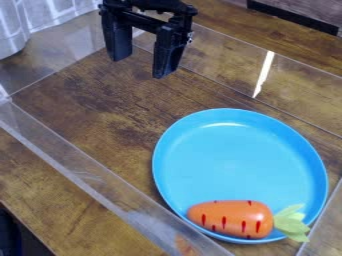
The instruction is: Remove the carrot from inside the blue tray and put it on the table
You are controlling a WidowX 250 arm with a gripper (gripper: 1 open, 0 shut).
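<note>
Carrot (239, 219): orange toy with dark grooves and a pale green top, lying on its side inside the plate at about six o'clock, near the rim, leaves pointing toward three o'clock. Plate (241, 155): round, shallow, light blue, resting on the table at the lower right. Table (94, 110): dark brown wood, glossy, visible grain. Gripper (144, 52): black, at twelve o'clock of the view, pointing down, well apart from the plate; jaws spread, holding nothing. Clear wall (74, 165): runs diagonally across the lower left of the view.
</note>
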